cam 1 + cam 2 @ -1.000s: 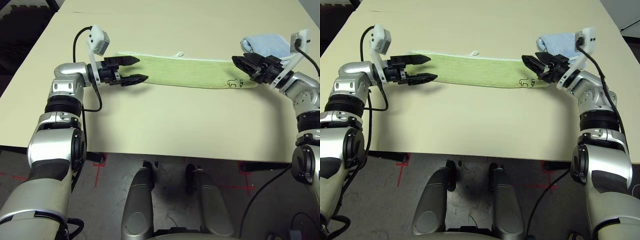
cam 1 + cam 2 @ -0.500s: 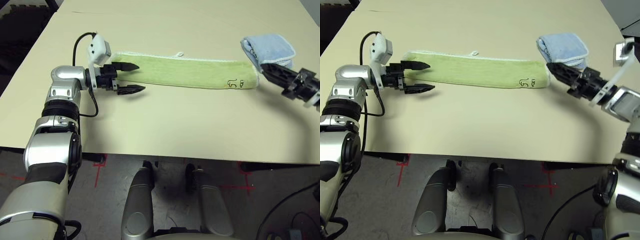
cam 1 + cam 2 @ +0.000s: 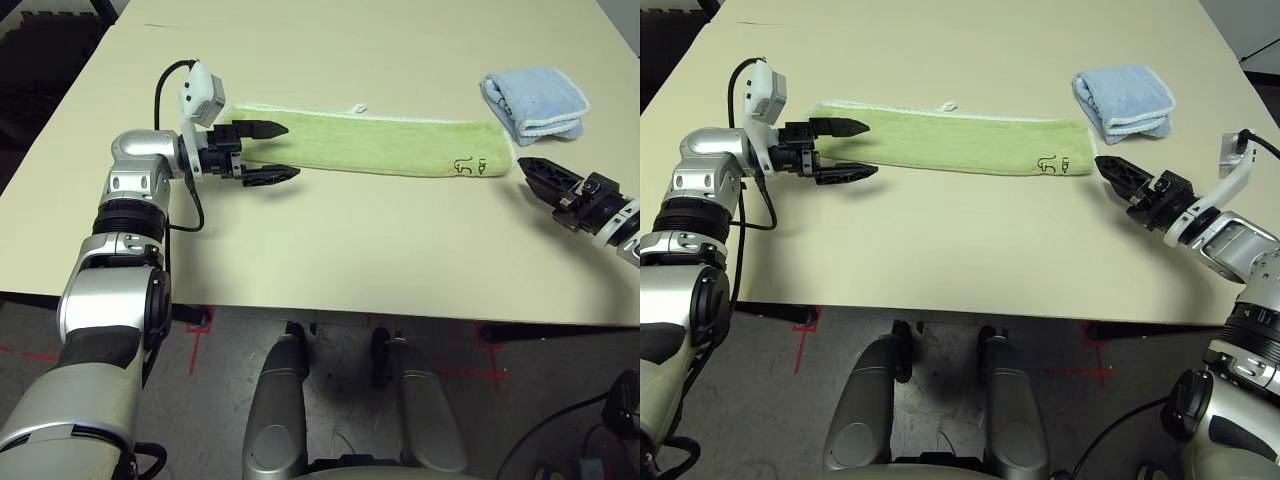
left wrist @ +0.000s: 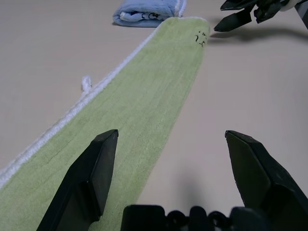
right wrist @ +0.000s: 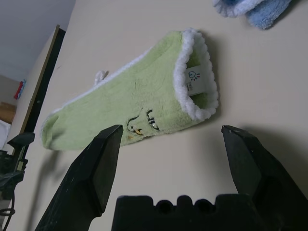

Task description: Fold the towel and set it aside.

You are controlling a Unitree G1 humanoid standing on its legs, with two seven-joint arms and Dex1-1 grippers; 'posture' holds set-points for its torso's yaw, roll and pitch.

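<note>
The soft, limp towel (image 3: 370,143) (light terry) should pinch best at its ends; left gripper (image 3: 268,152) and right gripper (image 3: 1118,177) both gape empty.

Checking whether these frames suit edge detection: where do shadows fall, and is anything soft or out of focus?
Left wrist view: the right end effector casts a dark shadow on the table; own fingers look soft. Head views: even light, faint shadow under the towel.

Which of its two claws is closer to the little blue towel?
The right. The right gripper hovers open just below the blue towel, by the green towel's emblem end; the left gripper sits open at that towel's far end.
</note>
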